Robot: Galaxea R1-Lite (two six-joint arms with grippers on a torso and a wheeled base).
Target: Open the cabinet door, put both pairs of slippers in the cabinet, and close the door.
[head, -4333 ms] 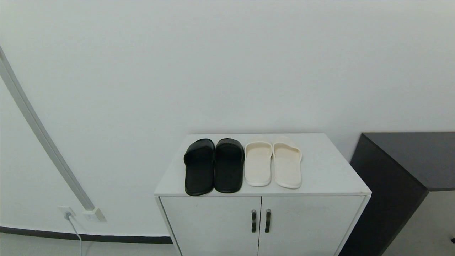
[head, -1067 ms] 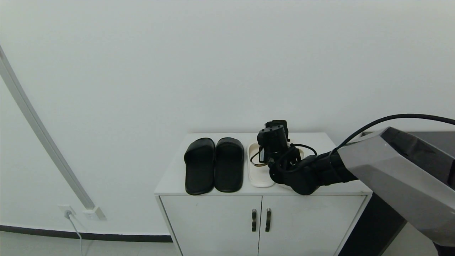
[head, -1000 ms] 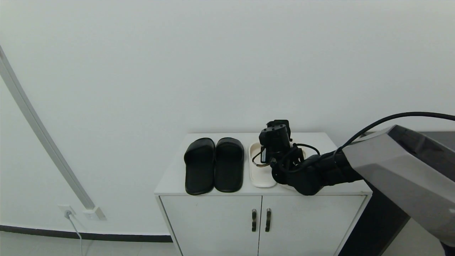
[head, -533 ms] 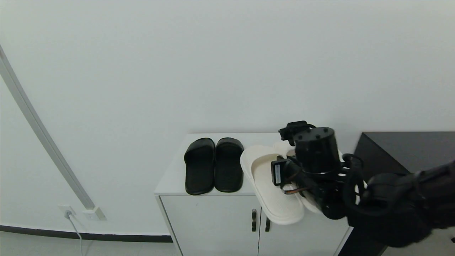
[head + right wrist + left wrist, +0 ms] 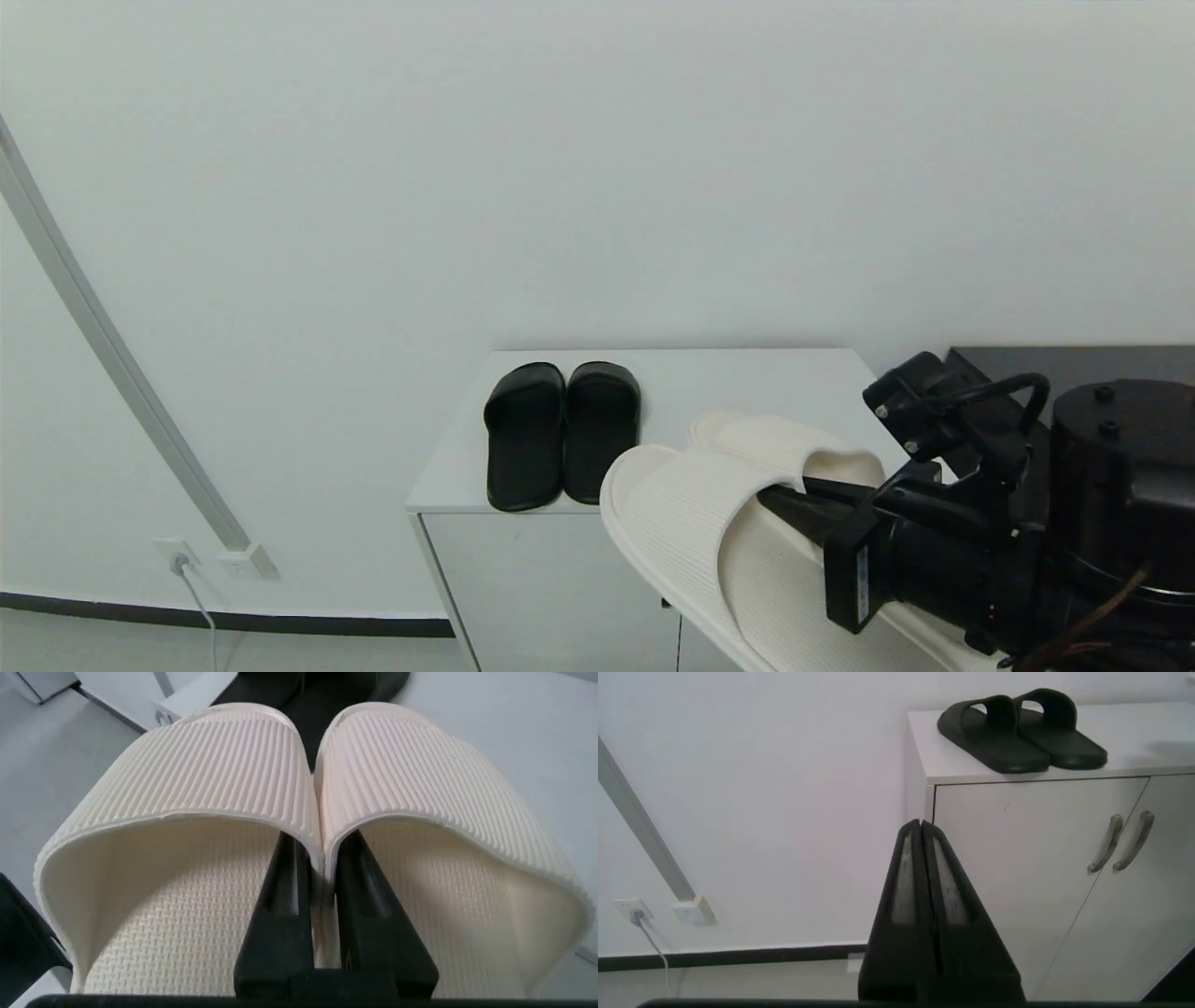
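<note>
Within the clenched right pincer (image 5: 322,873), both white slippers (image 5: 177,793) are gripped side by side, lengthwise ahead. Before the left pincer (image 5: 921,854), clenched on nothing, the closed doors' handles (image 5: 1106,842) are nearest; black slippers (image 5: 1022,730) are seen beyond, atop the cabinet (image 5: 1008,849).

cream slippers (image 5: 411,775) side by side, jaws clamping their inner edges

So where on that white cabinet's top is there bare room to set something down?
The white cabinet top is bare from the black rubber slippers across to its right edge, plus a strip behind them. The left front is crowded; the right gripper holds the cream ribbed slippers out front.
</note>
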